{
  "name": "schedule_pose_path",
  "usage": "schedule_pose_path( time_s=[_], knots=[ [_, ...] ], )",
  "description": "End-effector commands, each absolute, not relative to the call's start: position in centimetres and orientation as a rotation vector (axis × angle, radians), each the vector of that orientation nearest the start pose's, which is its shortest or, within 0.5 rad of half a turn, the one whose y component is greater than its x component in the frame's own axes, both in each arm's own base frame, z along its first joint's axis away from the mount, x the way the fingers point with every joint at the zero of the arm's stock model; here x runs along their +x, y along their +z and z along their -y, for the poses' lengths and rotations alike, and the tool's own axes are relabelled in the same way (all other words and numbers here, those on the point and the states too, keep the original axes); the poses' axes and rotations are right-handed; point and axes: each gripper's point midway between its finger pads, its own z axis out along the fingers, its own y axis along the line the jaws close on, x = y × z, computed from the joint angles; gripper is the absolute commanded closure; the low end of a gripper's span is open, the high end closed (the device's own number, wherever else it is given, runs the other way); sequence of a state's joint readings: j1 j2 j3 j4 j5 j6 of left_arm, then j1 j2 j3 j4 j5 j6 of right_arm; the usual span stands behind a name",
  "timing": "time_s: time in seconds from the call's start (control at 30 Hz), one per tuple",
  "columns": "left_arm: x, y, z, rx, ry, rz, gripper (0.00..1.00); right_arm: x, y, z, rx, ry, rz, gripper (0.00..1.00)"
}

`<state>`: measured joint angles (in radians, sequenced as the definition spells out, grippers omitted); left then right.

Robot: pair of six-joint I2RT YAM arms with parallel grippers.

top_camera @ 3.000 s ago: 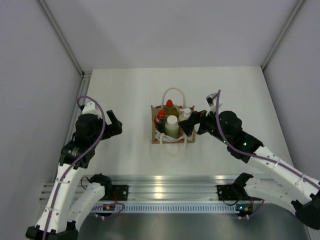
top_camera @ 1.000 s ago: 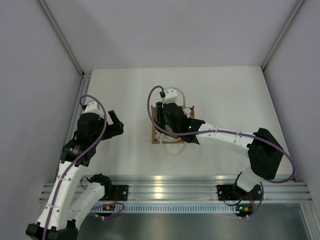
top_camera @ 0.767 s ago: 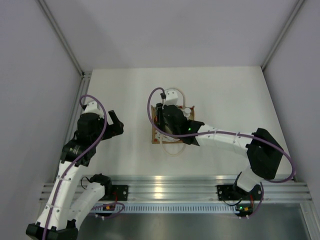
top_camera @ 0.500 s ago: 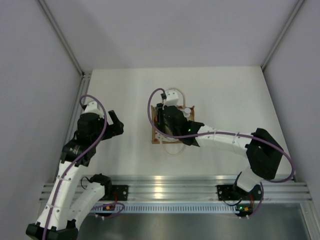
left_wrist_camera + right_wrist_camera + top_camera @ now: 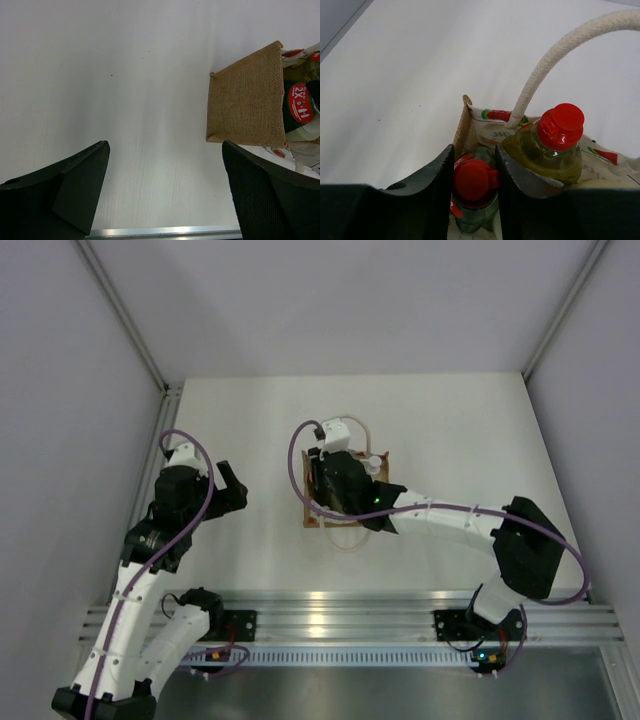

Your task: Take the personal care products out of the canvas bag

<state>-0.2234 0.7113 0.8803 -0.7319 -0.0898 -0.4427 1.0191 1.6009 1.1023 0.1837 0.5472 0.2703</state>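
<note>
- Grip: right gripper (image 5: pixel 474 152) is clamped on the green bottle (image 5: pixel 470 217) by its red cap (image 5: pixel 471 179), low in the bag (image 5: pixel 462 131).
- Lift straight up; the yellow bottle (image 5: pixel 546 156) stands just beside, and the handle (image 5: pixel 555 55) arches beyond.
- Left gripper (image 5: pixel 165 147), wide open and empty, could steady the bag.

The canvas bag (image 5: pixel 247 95) is seen to be of coarse, rough-woven tan cloth, its handle (image 5: pixel 555 60) of braided cream rope. The dark green bottle (image 5: pixel 472 185) and the yellow bottle (image 5: pixel 545 152) are shown in glossy plastic, smooth red caps included. The table (image 5: pixel 125 75) is finished matt white, and the fingers (image 5: pixel 436 186) of the right gripper (image 5: pixel 474 150) are matt black plastic
</note>
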Motion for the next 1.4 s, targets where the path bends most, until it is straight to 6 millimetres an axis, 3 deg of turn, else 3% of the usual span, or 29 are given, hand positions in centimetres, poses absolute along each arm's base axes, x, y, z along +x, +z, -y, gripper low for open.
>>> schedule_pose_path(
  time_s=[0.0,0.33,0.47,0.77,1.13,1.33,1.37],
  knots=[
    [24.3,23.2,5.8,-0.275,-0.318,-2.071,0.02,32.5,29.9,-38.1,-0.250,0.487,-1.629,1.00],
    [24.3,23.4,5.8,-0.271,-0.322,-2.066,0.02,32.2,34.1,-37.7,-0.290,0.467,-1.588,1.00],
    [24.3,23.3,5.8,-0.273,-0.322,-2.067,0.02,32.1,36.9,-37.6,-0.322,0.457,-1.567,1.00],
    [24.3,23.3,5.9,-0.271,-0.325,-2.069,0.02,31.2,42.1,-35.3,-0.342,0.418,-1.530,1.00],
    [24.3,23.2,5.9,-0.270,-0.323,-2.074,0.02,31.8,47.8,-29.6,-0.257,0.319,-1.460,1.00],
    [24.4,23.2,5.9,-0.272,-0.320,-2.073,0.02,32.1,49.7,-24.8,-0.180,0.266,-1.436,1.00],
    [24.4,23.1,5.9,-0.274,-0.320,-2.076,0.02,32.3,50.2,-23.1,-0.149,0.249,-1.425,1.00]
  ],
)
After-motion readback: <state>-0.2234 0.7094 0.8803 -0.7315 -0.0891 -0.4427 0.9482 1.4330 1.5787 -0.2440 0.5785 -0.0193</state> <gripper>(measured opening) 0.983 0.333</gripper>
